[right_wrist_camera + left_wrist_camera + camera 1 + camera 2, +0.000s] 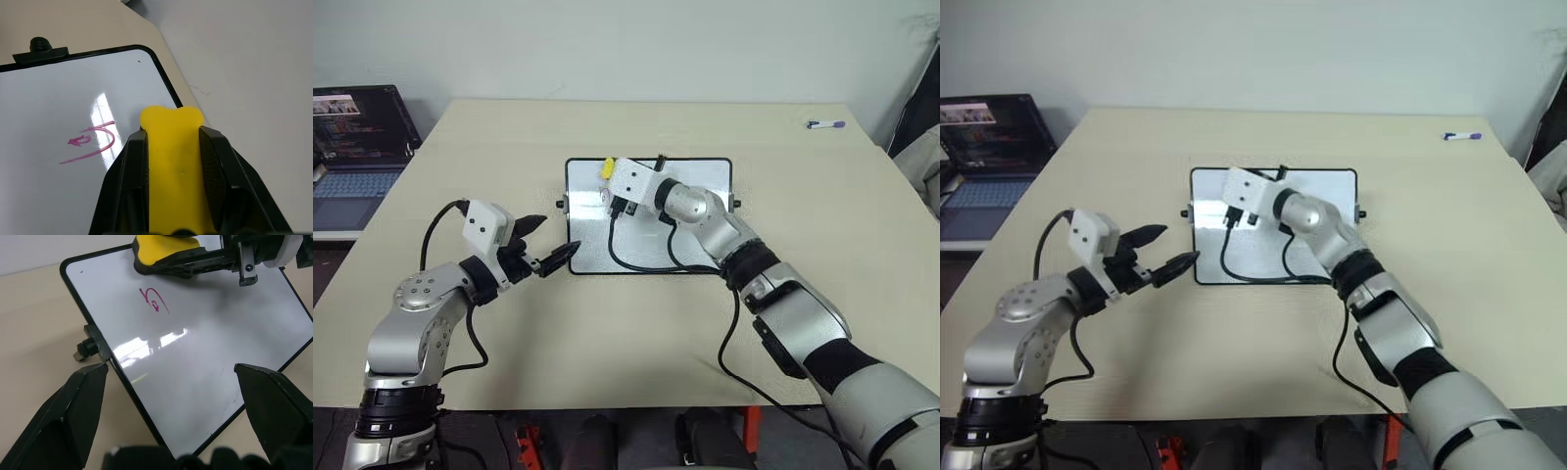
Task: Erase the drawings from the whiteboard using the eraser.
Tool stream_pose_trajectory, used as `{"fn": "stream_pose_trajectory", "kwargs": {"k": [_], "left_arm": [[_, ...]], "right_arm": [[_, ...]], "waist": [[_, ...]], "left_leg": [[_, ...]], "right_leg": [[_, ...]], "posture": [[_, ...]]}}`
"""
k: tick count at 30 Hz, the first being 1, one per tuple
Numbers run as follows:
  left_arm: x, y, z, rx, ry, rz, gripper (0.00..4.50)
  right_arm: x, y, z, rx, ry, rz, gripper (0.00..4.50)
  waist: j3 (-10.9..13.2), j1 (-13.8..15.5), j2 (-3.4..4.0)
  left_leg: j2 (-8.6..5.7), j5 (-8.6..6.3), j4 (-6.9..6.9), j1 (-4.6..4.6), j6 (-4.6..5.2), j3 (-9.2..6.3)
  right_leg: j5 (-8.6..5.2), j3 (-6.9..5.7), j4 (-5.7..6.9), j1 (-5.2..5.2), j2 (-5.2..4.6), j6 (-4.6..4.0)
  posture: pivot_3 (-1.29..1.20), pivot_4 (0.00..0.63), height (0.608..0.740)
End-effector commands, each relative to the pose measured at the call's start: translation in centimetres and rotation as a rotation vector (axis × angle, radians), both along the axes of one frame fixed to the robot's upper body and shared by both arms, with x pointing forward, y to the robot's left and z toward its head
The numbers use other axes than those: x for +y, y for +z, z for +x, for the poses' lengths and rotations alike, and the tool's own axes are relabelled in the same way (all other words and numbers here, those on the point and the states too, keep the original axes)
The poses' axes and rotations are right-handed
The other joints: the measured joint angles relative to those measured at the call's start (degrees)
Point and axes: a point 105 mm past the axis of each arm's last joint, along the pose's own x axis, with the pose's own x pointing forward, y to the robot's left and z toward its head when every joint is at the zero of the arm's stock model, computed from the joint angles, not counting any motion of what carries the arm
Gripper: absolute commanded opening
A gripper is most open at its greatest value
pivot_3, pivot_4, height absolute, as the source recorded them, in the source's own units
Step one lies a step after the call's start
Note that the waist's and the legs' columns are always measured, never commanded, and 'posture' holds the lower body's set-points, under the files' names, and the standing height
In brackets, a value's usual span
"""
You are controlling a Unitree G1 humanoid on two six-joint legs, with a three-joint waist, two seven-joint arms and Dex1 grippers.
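Right pincer (pixel 172 142): I have it clamped on the eraser (pixel 173 161); the yellow block sits between both black fingers, its rounded end poking past the tips.
Eraser position: over the far left part of the whiteboard (pixel 205 347), near the far edge; I cannot tell if it touches the surface.
Drawing (pixel 90 142): one pink hook-like scribble on the board just beside the right pincer's tips, toward the board's left short side, not under the eraser.
Left pincer (pixel 546 245): fingers apart, holding nothing; it hovers at the board's near-left corner, one fingertip (pixel 93 382) by the black frame and side knob (pixel 84 348).
Whiteboard: flat on the beige worktop (pixel 509 147), beyond the left pincer.
Farther out: a marker (pixel 824 124) well apart toward the far right corner; laptop (pixel 352 137) off the left edge.
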Motion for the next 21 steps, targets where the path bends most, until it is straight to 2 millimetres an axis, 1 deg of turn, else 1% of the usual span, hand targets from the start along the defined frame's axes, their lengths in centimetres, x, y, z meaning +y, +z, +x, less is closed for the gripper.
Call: {"fn": "stream_pose_trajectory", "kwargs": {"k": [1,2,3,4,5,7,8,10,12,14,15,17,18,21], "left_arm": [[-0.2,1.0,-0.1,-0.052,-0.013,0.009,4.5],[-0.2,1.0,-0.1,-0.051,-0.013,0.01,4.5],[-0.2,0.9,-0.1,-0.05,-0.014,0.011,4.5],[-0.2,0.9,-0.1,-0.05,-0.015,0.011,4.5],[-0.2,0.9,-0.1,-0.05,-0.016,0.011,4.5],[-0.4,0.9,0.0,-0.05,-0.021,0.01,4.5],[-0.4,0.9,0.0,-0.051,-0.023,0.009,4.5],[-0.5,0.9,0.0,-0.049,-0.028,0.01,4.5],[-0.5,0.9,0.0,-0.048,-0.034,0.011,4.5],[-0.6,0.9,0.0,-0.048,-0.036,0.012,4.5],[-0.6,0.9,0.1,-0.048,-0.037,0.012,4.5],[-0.6,0.9,0.1,-0.049,-0.038,0.012,4.5],[-0.6,0.9,0.1,-0.05,-0.037,0.012,4.5],[-0.6,0.9,0.0,-0.049,-0.036,0.011,4.5]], "right_arm": [[-0.3,-4.0,-1.1,0.133,0.081,-0.205,1.09],[-0.3,-4.7,-1.6,0.169,0.11,-0.237,1.09],[-0.3,-4.9,-1.9,0.191,0.13,-0.247,1.09],[-0.2,-4.8,-2.1,0.198,0.137,-0.237,1.09],[0.0,-4.4,-2.0,0.191,0.133,-0.217,1.09],[0.1,-2.2,-0.9,0.123,0.058,-0.111,1.09],[0.1,-1.6,-0.5,0.103,0.033,-0.081,1.09],[-0.2,-0.8,0.1,0.097,-0.007,-0.041,1.09],[-0.3,-0.7,0.5,0.125,-0.028,-0.022,1.09],[-0.4,-1.4,0.5,0.15,-0.024,-0.058,1.09],[-0.5,-2.3,0.3,0.189,-0.005,-0.1,1.09],[-0.7,-3.8,-0.4,0.254,0.041,-0.17,1.09],[-0.7,-4.2,-0.6,0.275,0.058,-0.19,1.09],[-1.1,-5.9,-1.7,0.302,0.122,-0.29,1.09]], "waist": [[-0.01,-0.22,0.0],[-0.02,-0.26,-0.01],[-0.02,-0.26,-0.01],[-0.02,-0.26,0.0],[-0.02,-0.27,-0.01],[-0.02,-0.27,-0.01],[-0.02,-0.27,-0.01],[-0.01,-0.25,0.0],[-0.01,-0.09,0.0],[-0.02,-0.05,-0.01],[-0.02,-0.05,-0.01],[-0.02,-0.08,-0.01],[-0.02,-0.1,-0.01],[-0.02,-0.1,-0.01]], "left_leg": [[0.0,0.0,-0.01,0.0,0.0,0.01],[0.0,0.0,-0.01,0.0,0.0,0.01],[0.01,0.0,-0.01,0.02,0.0,0.0],[0.01,0.0,0.0,0.02,0.01,-0.03],[0.01,0.0,0.0,0.03,0.01,-0.03],[0.01,0.0,0.01,0.05,0.0,-0.05],[0.01,0.0,0.02,0.08,0.0,-0.06],[-0.01,0.06,0.05,0.09,-0.02,-0.06],[-0.04,0.14,0.05,0.09,-0.03,-0.1],[-0.06,0.17,0.05,0.09,-0.04,-0.13],[-0.06,0.17,0.05,0.1,-0.03,-0.13],[-0.07,0.17,0.05,0.1,-0.03,-0.11],[-0.06,0.17,0.05,0.1,-0.03,-0.11],[-0.06,0.17,0.05,0.13,-0.03,-0.13]], "right_leg": [[0.0,0.0,-0.02,0.01,0.0,0.0],[0.0,0.0,-0.04,0.02,0.0,0.0],[0.0,0.0,-0.05,0.04,0.0,0.0],[0.0,-0.01,-0.05,0.07,-0.01,0.0],[0.0,0.0,-0.04,0.08,0.0,0.0],[0.0,-0.01,0.06,0.08,-0.01,0.0],[0.0,-0.01,0.13,0.08,-0.01,0.0],[0.0,0.0,0.33,0.01,-0.01,0.0],[0.01,-0.01,0.44,-0.03,-0.01,-0.01],[0.01,-0.01,0.48,-0.03,-0.01,-0.02],[0.01,-0.02,0.48,-0.02,-0.01,-0.02],[0.01,-0.01,0.47,-0.02,-0.01,-0.02],[0.01,-0.01,0.47,-0.01,-0.01,-0.02],[0.01,-0.02,0.46,0.02,-0.01,-0.02]], "posture": [[0.0,0.15,0.74],[0.0,0.15,0.74],[0.0,0.15,0.74],[0.0,0.15,0.74],[0.0,0.15,0.74],[0.0,0.15,0.74],[0.0,0.15,0.74],[0.0,0.15,0.74],[0.0,0.15,0.74],[0.0,0.15,0.74],[0.0,0.15,0.74],[0.0,0.15,0.74],[0.0,0.15,0.74],[0.0,0.15,0.74]]}}
